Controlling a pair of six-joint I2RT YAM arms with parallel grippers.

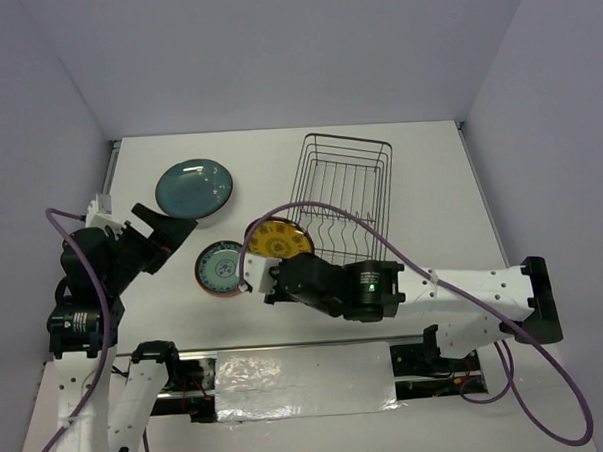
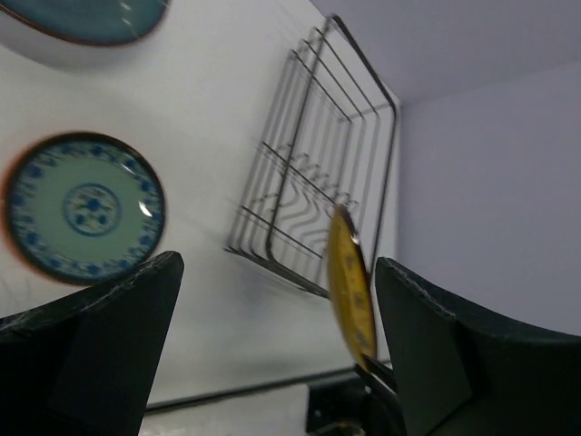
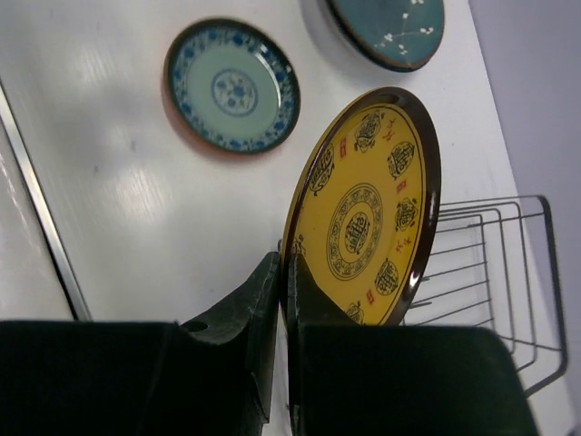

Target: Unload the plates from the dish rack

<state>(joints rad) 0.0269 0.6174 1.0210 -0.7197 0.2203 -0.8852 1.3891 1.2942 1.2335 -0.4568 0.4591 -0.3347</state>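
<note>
My right gripper point(image 3: 289, 272) is shut on the rim of a mustard-yellow patterned plate point(image 3: 368, 213), held tilted above the table just left of the dish rack point(image 1: 345, 199); the plate also shows in the top view point(image 1: 279, 239) and edge-on in the left wrist view point(image 2: 349, 286). A blue-and-white patterned plate point(image 1: 221, 268) lies flat on the table left of it. A dark teal plate point(image 1: 194, 187) lies flat farther back. My left gripper point(image 1: 172, 232) is open and empty, above the table left of the blue-and-white plate. The rack looks empty of plates.
The wire rack stands at the back right of the table, also seen in the left wrist view point(image 2: 318, 209). A metal rail with plastic sheet point(image 1: 303, 381) runs along the near edge between the arm bases. Walls enclose the table on three sides.
</note>
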